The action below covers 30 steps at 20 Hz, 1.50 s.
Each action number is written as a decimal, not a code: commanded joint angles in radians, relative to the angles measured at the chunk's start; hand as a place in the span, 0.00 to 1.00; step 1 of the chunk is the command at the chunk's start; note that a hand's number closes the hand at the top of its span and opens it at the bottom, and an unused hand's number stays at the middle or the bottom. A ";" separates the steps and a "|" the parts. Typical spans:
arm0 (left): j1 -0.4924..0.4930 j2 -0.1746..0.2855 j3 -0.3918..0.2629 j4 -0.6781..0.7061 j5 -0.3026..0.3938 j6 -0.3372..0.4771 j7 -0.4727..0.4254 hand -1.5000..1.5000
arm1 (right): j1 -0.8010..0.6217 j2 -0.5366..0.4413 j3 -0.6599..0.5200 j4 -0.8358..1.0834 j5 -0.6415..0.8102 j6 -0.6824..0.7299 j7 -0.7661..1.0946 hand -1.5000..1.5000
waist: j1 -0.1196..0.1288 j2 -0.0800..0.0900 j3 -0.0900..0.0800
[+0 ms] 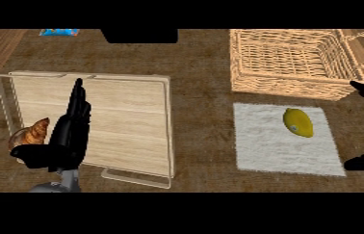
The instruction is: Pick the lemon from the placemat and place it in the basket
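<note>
A yellow lemon (298,122) lies on the white placemat (270,146) at the right of the counter, toward the mat's far side and a little right of its middle. Behind the mat stands a woven wicker basket (284,84), with nothing showing inside it. My left hand (68,132) rests at the lower left over the wooden board, fingers straight and pointing up, holding nothing. Of my right hand (356,163) only black bits show at the right edge, beside the placemat and clear of the lemon; its fingers cannot be made out.
A light wooden board on a metal rack (128,127) fills the left half. A croissant (30,133) lies at its left edge beside my left hand. A blue item (59,32) sits at the far left back, and a dark block (139,35) at the back middle.
</note>
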 commanded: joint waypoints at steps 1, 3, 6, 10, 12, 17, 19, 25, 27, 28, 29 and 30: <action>0.033 0.010 0.037 -0.016 0.016 -0.046 -0.016 0.50 | -0.026 0.074 0.023 0.086 0.096 -0.008 -0.089 0.00 | 0.003 0.001 -0.001; -0.024 -0.005 0.041 -0.038 -0.007 -0.025 0.065 0.50 | -0.008 0.090 -0.009 0.007 0.091 0.019 -0.037 0.00 | -0.001 0.000 -0.001; 0.000 0.013 0.089 -0.013 0.020 -0.081 0.010 0.50 | -0.041 0.103 -0.009 0.079 0.153 0.024 -0.085 0.00 | 0.001 0.000 -0.001; 0.059 -0.031 0.044 -0.041 -0.020 -0.061 0.010 0.50 | -0.082 0.140 0.008 0.169 0.260 -0.024 -0.148 0.00 | 0.003 0.001 -0.001; 0.013 0.006 0.125 0.015 0.045 -0.126 -0.010 0.50 | -0.084 0.168 0.011 0.093 0.245 -0.011 -0.051 0.00 | 0.001 0.001 -0.001; -0.020 -0.034 0.095 0.013 -0.028 -0.091 0.015 0.50 | -0.035 0.215 0.007 0.146 0.320 -0.030 -0.155 0.00 | 0.000 0.001 -0.001; 0.074 -0.075 0.033 -0.030 -0.070 -0.061 -0.015 0.50 | -0.111 0.273 0.065 0.176 0.364 -0.079 -0.097 0.00 | 0.005 0.001 -0.001; -0.014 -0.049 0.102 -0.017 -0.045 -0.107 0.059 0.50 | -0.086 0.261 0.019 0.213 0.380 -0.013 -0.147 0.00 | -0.001 0.000 -0.001; 0.047 -0.075 0.094 0.017 -0.049 -0.118 -0.024 0.50 | -0.050 0.277 0.017 0.188 0.381 -0.007 -0.157 0.00 | -0.001 0.000 -0.001; -0.007 -0.062 0.128 0.032 -0.038 -0.127 -0.007 0.50 | -0.111 0.268 -0.001 0.253 0.387 0.005 -0.150 0.00 | 0.000 0.001 -0.001; 0.033 -0.081 0.095 0.028 -0.058 -0.120 -0.037 0.50 | -0.128 0.264 0.018 0.361 0.432 -0.041 -0.254 0.00 | 0.003 0.001 -0.001; -0.008 -0.075 0.102 -0.014 -0.063 -0.112 0.043 0.50 | -0.113 0.273 0.000 0.297 0.416 -0.014 -0.213 0.00 | 0.000 0.001 -0.001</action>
